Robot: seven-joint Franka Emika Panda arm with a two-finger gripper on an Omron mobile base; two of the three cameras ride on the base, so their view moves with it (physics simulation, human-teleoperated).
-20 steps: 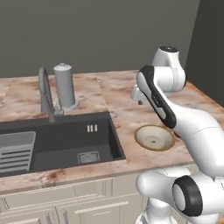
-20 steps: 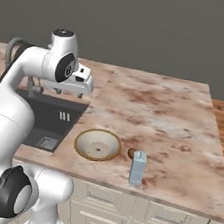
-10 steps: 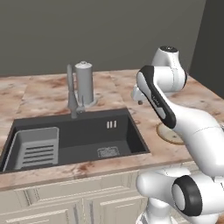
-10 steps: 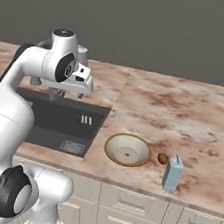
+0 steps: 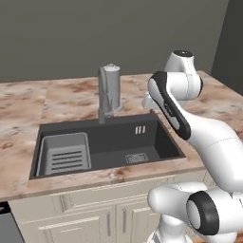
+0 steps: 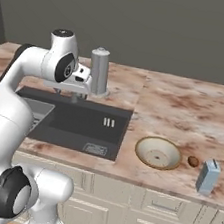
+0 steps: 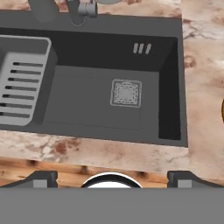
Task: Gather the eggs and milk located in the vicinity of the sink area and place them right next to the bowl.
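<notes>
Left base view: the sink [image 5: 107, 142], a dark recessed basin, is set into the marbled table [image 5: 28, 102]. A grey slotted rack [image 5: 64, 153] sits in its left part and a square drain [image 5: 136, 157] lies on the floor right of centre. The grey faucet [image 5: 102, 97] rises at the back rim, with a tall grey cylinder [image 5: 112, 85] with a white cap just behind it. The white arm bends over the sink's right end.

Right base view: the tool [image 6: 85, 84] hangs over the back rim of the sink [image 6: 77, 122], just beside the cylinder [image 6: 99, 72]. On the table [image 6: 185, 109] right of the sink stands the bowl [image 6: 158, 152], cream with a tan rim. One brown egg [image 6: 193, 161] lies just right of it, and the milk [image 6: 208, 177] carton stands upright near the front edge, just beyond the egg.

Hand view: looks down into the sink [image 7: 87, 57]; rack [image 7: 22, 87] at left, drain [image 7: 126, 92] mid-basin. The two dark fingertips [image 7: 41, 178] sit far apart at the bottom corners: tool spread wide, pinching nothing.
</notes>
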